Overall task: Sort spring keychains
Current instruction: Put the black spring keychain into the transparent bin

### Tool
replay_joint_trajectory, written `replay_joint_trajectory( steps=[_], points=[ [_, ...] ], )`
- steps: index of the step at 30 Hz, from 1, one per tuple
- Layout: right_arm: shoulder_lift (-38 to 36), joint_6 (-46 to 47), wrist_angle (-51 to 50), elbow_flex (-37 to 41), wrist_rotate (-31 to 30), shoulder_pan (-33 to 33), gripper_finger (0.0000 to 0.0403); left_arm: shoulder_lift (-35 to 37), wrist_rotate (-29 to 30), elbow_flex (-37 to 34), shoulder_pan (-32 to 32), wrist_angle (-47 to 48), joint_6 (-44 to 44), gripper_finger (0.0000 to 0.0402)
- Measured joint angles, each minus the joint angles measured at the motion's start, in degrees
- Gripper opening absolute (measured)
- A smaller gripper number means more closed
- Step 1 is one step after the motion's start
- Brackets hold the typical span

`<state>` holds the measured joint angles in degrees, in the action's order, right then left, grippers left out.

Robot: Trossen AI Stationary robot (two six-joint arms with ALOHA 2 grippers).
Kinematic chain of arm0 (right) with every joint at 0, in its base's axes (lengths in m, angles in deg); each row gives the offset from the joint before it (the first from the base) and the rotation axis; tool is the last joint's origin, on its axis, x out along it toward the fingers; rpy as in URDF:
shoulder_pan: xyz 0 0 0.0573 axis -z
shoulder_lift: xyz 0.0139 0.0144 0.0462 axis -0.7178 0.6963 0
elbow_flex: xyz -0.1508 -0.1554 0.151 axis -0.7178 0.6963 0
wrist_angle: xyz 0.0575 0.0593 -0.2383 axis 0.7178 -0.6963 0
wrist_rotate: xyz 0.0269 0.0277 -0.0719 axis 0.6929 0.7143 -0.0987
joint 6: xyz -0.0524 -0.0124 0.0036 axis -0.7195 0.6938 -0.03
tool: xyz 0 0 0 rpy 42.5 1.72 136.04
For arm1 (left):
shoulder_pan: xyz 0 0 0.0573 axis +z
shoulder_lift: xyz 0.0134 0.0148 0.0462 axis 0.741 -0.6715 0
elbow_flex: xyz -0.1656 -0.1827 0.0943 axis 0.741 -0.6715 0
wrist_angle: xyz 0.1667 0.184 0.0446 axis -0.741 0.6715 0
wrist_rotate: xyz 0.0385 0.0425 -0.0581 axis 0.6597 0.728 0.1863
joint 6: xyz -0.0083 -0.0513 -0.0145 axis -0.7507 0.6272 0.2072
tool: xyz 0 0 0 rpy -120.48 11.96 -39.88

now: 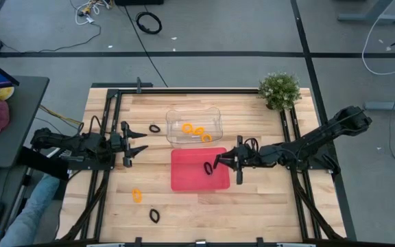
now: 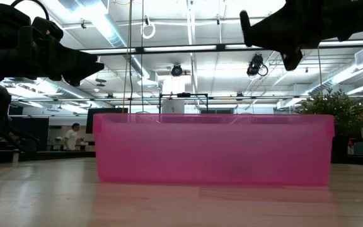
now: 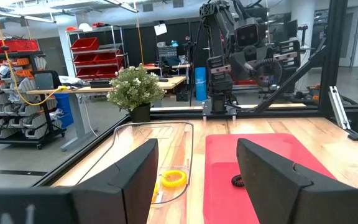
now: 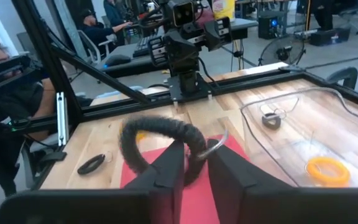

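My right gripper hovers over the red tray, shut on a black spring keychain. The clear tray beyond it has orange keychains lying on its floor. Loose on the wood lie a black keychain left of the clear tray, an orange one and another black one toward the near edge. My left gripper waits open, left of both trays. My right gripper pinches the black keychain between its two fingers at one end of the coiled loop, next to its metal ring. The fingers reach in roughly level from the table's right side. The loop stands up past the fingertips, lifted clear above the red tray.
A potted plant stands at the far right corner. Black frame rails run along the table's left and right sides. In the low view the tray's pink wall fills the middle. People sit beyond the table's left side.
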<state>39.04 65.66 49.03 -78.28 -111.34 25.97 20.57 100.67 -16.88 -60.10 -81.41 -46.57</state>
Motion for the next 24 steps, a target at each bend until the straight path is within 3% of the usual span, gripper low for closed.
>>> replay_joint_trajectory(
  steps=[14, 24],
  points=[
    [0.02, 0.59, -0.43, -0.01, 0.00, 0.00, 0.0179, -0.01, 0.00, 0.00, -0.01, -0.02, -0.01, 0.0222],
    [0.07, 2.05, -2.93, -0.05, 0.22, 0.37, 0.0206, 0.00, 0.01, 0.00, -0.01, 0.00, -0.01, 0.0222]
  ],
)
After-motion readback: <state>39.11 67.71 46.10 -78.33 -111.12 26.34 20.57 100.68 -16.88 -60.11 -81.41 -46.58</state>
